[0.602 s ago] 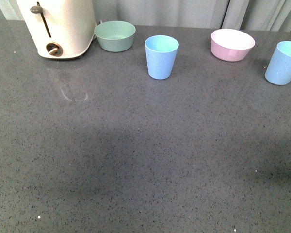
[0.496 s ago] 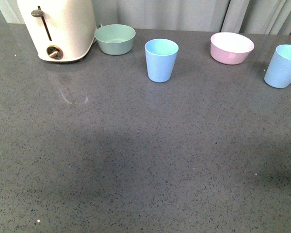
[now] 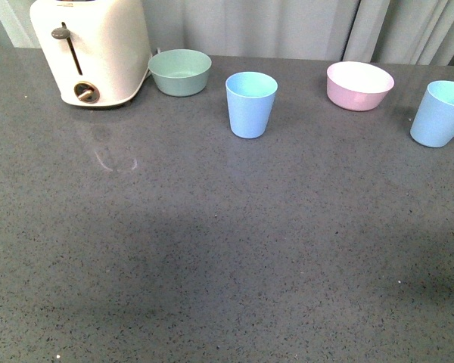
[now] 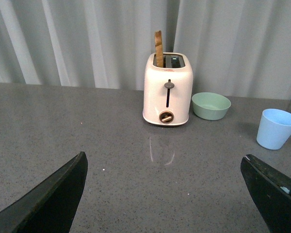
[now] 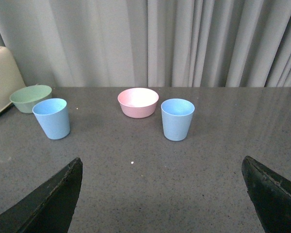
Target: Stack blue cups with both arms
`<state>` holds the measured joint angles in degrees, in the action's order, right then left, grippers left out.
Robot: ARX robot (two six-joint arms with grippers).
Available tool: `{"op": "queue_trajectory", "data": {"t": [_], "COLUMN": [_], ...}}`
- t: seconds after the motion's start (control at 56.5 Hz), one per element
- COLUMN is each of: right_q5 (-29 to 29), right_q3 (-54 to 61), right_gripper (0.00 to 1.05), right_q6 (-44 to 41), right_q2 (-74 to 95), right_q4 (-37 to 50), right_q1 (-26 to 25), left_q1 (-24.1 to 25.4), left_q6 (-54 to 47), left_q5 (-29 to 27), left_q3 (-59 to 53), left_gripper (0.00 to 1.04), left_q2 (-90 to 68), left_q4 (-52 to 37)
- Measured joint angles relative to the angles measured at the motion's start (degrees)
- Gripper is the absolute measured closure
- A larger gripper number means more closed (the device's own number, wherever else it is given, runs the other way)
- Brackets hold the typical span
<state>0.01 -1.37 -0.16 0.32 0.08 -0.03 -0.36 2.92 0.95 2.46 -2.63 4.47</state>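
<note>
Two blue cups stand upright on the desk (image 3: 212, 249), well apart: one cup (image 3: 251, 104) near the green bowl (image 3: 180, 72), the other cup (image 3: 441, 113) past the pink bowl (image 3: 359, 85). Likely light, stiff and smooth, each wants a pinch across its rim wall. The left pincer (image 4: 162, 162) and right pincer (image 5: 161, 162) are spread wide, empty. Only the right wrist view frames a cup between fingers; the front view shows no arms
</note>
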Motion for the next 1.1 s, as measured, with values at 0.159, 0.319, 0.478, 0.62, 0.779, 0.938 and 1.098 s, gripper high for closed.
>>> {"op": "queue_trajectory", "data": {"t": [0.159, 0.319, 0.478, 0.62, 0.779, 0.938, 1.098], "right_q5": [0.0, 0.0, 0.0, 0.0, 0.0, 0.0, 0.0], "right_q3": [0.0, 0.0, 0.0, 0.0, 0.0, 0.0, 0.0], "right_gripper": [0.09, 0.09, 0.09, 0.09, 0.09, 0.09, 0.09], "right_q6": [0.0, 0.0, 0.0, 0.0, 0.0, 0.0, 0.0], "right_q2": [0.0, 0.0, 0.0, 0.0, 0.0, 0.0, 0.0], "right_q4": [0.0, 0.0, 0.0, 0.0, 0.0, 0.0, 0.0], "right_q1": [0.0, 0.0, 0.0, 0.0, 0.0, 0.0, 0.0], "left_q1": [-7.2, -9.0, -11.1, -13.1, -15.5, -17.4, -19.1], "left_q6": [16.4, 19.9, 21.4, 21.5, 22.1, 23.0, 24.3], "left_q5": [-1.0, -0.6, 0.5, -0.6, -2.0, -2.5, -4.4], "left_q3": [12.7, 25.1, 41.2, 52.0, 66.5, 79.4, 91.6], "left_gripper": [0.09, 0.09, 0.09, 0.09, 0.09, 0.09, 0.09], "left_q2": [-23.5, -46.9, -69.7, -82.6, -96.5, -107.0, -116.3], "left_q4": [16.8, 4.7, 2.0, 2.9, 6.9, 11.2, 16.2]}}
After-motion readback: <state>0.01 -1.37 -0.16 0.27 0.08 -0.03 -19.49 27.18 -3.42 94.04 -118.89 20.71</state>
